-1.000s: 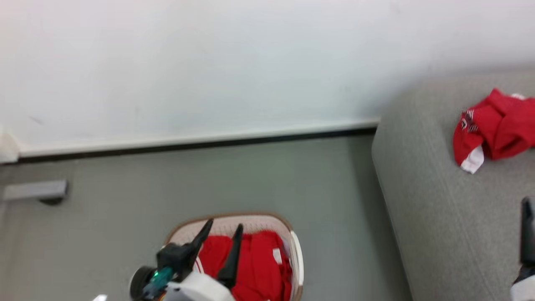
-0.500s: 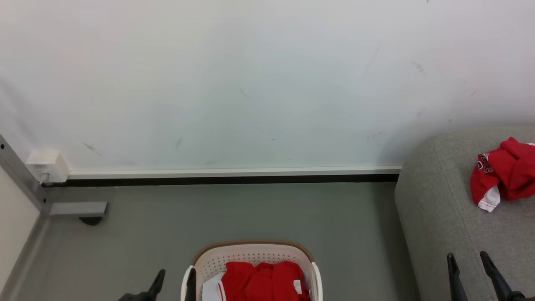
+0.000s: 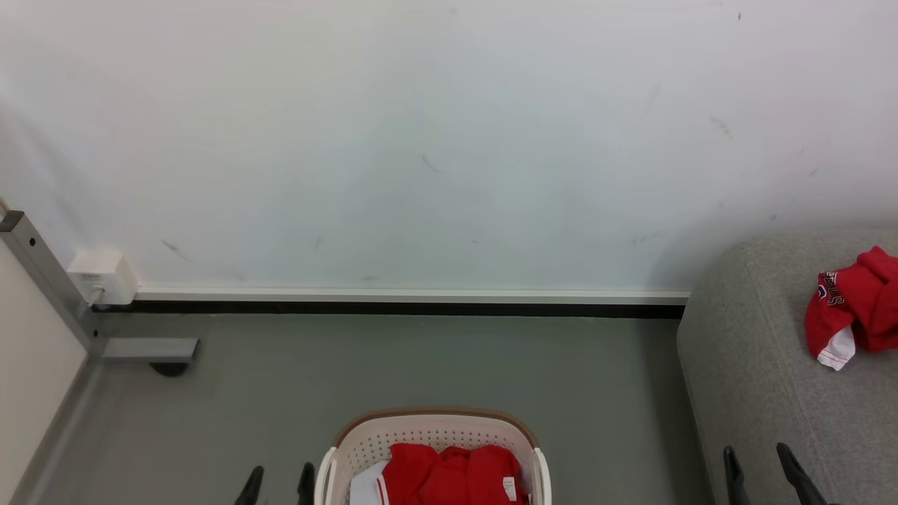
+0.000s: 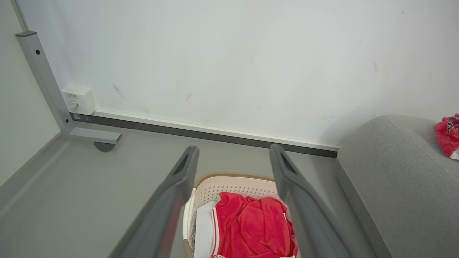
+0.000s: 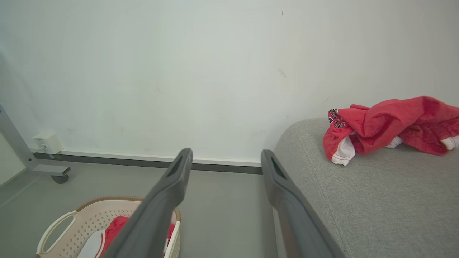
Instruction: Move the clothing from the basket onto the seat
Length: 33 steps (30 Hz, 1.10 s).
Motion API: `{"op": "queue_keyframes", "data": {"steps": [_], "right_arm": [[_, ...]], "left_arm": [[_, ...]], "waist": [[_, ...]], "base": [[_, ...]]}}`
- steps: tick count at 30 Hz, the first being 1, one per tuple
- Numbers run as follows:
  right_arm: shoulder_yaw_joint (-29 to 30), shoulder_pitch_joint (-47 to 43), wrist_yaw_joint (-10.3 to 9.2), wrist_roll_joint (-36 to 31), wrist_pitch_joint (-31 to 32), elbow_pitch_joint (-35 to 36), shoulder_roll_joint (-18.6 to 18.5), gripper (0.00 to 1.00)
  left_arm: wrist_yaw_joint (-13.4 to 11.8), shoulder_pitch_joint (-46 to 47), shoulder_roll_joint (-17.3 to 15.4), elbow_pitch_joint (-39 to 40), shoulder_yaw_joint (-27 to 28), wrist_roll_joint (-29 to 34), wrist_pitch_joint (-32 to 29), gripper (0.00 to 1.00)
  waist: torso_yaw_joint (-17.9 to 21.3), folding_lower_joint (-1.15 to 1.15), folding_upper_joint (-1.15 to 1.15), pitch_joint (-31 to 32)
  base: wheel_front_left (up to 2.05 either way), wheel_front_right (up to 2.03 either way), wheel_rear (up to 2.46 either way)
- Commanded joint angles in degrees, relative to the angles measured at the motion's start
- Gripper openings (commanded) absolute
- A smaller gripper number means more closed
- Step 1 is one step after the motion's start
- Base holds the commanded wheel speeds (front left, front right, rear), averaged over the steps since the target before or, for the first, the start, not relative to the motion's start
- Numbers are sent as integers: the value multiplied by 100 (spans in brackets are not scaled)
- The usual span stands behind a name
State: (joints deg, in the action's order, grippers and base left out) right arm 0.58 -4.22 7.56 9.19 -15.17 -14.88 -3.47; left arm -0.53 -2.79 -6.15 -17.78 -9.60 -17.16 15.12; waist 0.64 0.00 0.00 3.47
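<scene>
Left gripper (image 3: 279,484) and right gripper (image 3: 759,477) jaws are wide, empty. Red cloth garments (image 3: 449,473) lie in the cream holey plastic basket (image 3: 435,415), another red garment (image 3: 852,308) on the grey cloth sofa (image 3: 758,365). A jaw could snag the basket's holes.

Basket (image 3: 435,415) one; seat (image 3: 758,407) one; clothing heaps two: basket heap (image 3: 449,473), seat heap (image 3: 859,308); tools two: left tool (image 3: 279,485), right tool (image 3: 761,477).

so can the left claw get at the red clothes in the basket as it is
Probably yes: the left claw is open just beside the basket, the red clothing lies uncovered on top, and nothing stands between them.
</scene>
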Motion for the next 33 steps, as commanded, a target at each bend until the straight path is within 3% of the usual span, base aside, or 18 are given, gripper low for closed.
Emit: {"op": "queue_keyframes", "data": {"steps": [1, 11, 26, 33], "right_arm": [[-10, -1, -14, -20, 4, -35, 9, 100], [-38, 53, -14, -39, 4, -122, 33, 100], [-84, 54, -15, -14, 4, -68, 42, 100], [-132, 239, -14, 17, 4, 25, 12, 100]], "left_arm": [[97, -63, 21, -34, 102, 134, 4, 100], [512, -4, 167, -195, 593, 457, 4, 100], [693, 50, 292, -255, 837, 746, 4, 100], [738, 433, 309, -547, 534, 843, 4, 100]], "waist": [[-5, 0, 0, 1], [0, 0, 0, 6], [-9, 0, 0, -36], [120, 0, 0, -367]], "base": [[0, 0, 0], [0, 0, 0], [0, 0, 0], [0, 0, 0]]}}
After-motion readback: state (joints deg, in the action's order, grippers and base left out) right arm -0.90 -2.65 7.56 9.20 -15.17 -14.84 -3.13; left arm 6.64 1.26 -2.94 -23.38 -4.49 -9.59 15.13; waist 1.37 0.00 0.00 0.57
